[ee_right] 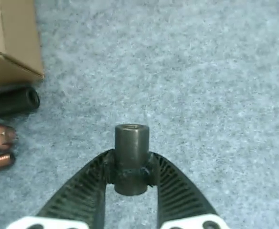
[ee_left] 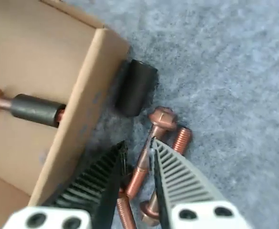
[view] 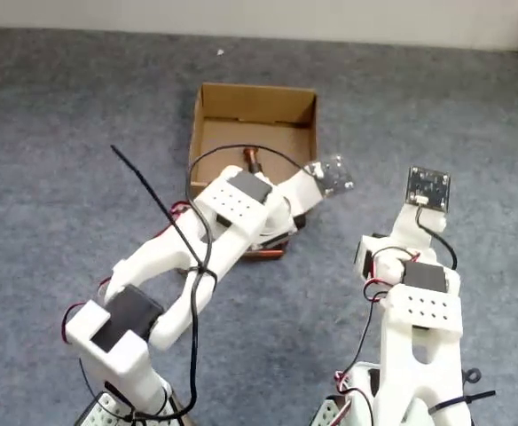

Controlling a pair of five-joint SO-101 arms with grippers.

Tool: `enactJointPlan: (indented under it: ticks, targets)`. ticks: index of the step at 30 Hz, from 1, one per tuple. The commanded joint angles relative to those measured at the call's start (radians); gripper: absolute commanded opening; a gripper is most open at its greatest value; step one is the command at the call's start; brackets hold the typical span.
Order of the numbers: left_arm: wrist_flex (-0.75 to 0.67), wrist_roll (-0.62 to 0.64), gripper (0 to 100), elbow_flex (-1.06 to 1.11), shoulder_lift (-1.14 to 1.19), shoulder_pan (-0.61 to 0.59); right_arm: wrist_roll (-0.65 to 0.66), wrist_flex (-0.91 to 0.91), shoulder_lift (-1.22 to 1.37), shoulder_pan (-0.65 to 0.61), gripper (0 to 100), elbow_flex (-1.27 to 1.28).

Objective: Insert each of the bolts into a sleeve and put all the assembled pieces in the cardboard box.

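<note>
Black sleeve tight in the right hand (far end beyond its fingertips)

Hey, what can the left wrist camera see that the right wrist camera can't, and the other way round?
Left wrist, not right wrist: the inside of the cardboard box with an assembled bolt and sleeve lying in it, and the left hand, open over a heap of bolts.
Right wrist, not left wrist: the right hand shut on a sleeve.
Both: a corner of the box, the loose black sleeve lying beside it, some of the bolts and the grey carpet.
</note>
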Motion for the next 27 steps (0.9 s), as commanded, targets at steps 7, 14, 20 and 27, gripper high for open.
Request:
enactJointPlan:
  ticks: [7, 14, 20, 27]
  targets:
    - [0.032, -0.028, 10, -0.177, 0.185, 0.013, -0.012, -0.018, -0.027, 0.012, 0.6, -0.012]
    - [0.169, -0.028, 9, -0.321, 0.291, 0.01, -0.012, -0.018, -0.027, 0.012, 0.6, -0.012]
    - [0.255, 0.052, 10, -0.367, 0.205, 0.013, -0.012, -0.018, -0.027, 0.01, 0.6, -0.01]
    - [0.255, 0.054, 10, -0.257, 0.125, 0.025, -0.012, -0.018, -0.027, 0.008, 0.6, -0.01]
